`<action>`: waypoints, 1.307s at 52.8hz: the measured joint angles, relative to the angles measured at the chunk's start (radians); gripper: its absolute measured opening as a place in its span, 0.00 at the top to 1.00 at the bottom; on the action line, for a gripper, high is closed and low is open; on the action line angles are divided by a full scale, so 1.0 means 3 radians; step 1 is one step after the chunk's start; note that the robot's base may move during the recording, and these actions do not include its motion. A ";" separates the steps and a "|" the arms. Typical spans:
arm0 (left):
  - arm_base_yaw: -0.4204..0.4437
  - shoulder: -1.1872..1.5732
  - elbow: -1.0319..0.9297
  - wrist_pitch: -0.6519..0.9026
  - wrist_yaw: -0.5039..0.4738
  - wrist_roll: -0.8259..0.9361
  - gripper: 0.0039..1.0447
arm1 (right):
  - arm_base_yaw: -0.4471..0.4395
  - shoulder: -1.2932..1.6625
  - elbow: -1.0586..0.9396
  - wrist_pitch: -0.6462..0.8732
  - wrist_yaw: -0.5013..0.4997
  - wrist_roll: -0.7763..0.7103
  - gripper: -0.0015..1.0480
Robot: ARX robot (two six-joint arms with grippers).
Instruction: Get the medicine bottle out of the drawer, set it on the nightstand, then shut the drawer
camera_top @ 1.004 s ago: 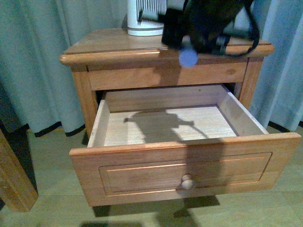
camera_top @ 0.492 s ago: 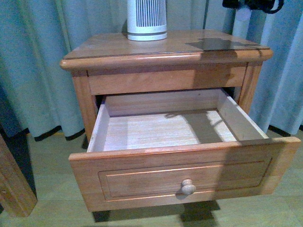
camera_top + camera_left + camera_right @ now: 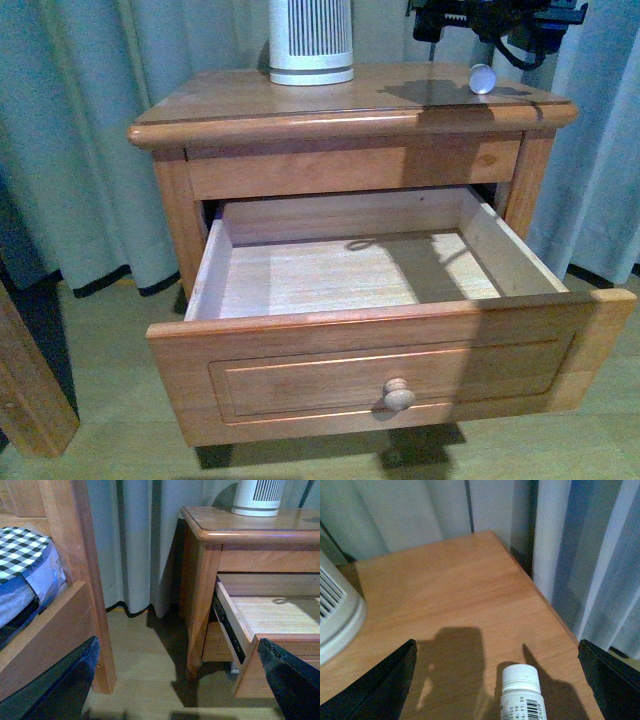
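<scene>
1. The right pincer [image 3: 496,650] is opened wide above the right rear part of the nightstand [image 3: 450,580] top.
2. The medicine bottle [image 3: 521,692] is between its two fingers [image 3: 375,690], cap pointing away from the wrist. There is a free gap on each side and neither finger touches it.
3. The base of the bottle is cut off by the edge of the picture, so I cannot tell if it rests on the top.
4. The white ribbed device [image 3: 310,40] stands on the same top, well to the left of the right pincer.
5. The drawer [image 3: 380,370] is below this pincer and nearer to the robot. It is pulled far out, and its knob [image 3: 398,395] faces the robot.
6. The left pincer [image 3: 177,642] is also opened wide and holds nothing. It is low, with the nightstand to its right.
</scene>
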 joint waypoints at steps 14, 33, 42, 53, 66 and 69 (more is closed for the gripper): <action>0.0000 0.0000 0.0000 0.0000 0.0000 0.0000 0.06 | -0.0088 -0.1843 -0.2073 0.0928 -0.0117 0.0011 0.07; 0.0000 0.0000 0.0000 0.0000 0.0000 0.0000 0.06 | -0.0131 -0.4098 -0.5369 0.1289 -0.0619 0.0284 0.07; 0.0001 0.0000 0.0000 0.0000 0.0000 0.0000 0.06 | 0.0107 -0.4108 -0.6294 0.1616 -0.0439 0.0573 0.07; 0.0000 0.0000 0.0000 0.0000 0.0000 0.0000 0.06 | 0.0435 -0.3216 -0.6457 0.2574 -0.0234 0.0661 0.07; 0.0000 0.0000 0.0000 0.0000 0.0001 0.0000 0.06 | 0.0476 -0.1829 -0.5872 0.3530 -0.0093 0.0449 0.07; 0.0000 0.0000 0.0000 0.0000 -0.0001 -0.0001 0.06 | 0.0445 -0.1607 -0.5662 0.3613 -0.0106 0.0432 0.07</action>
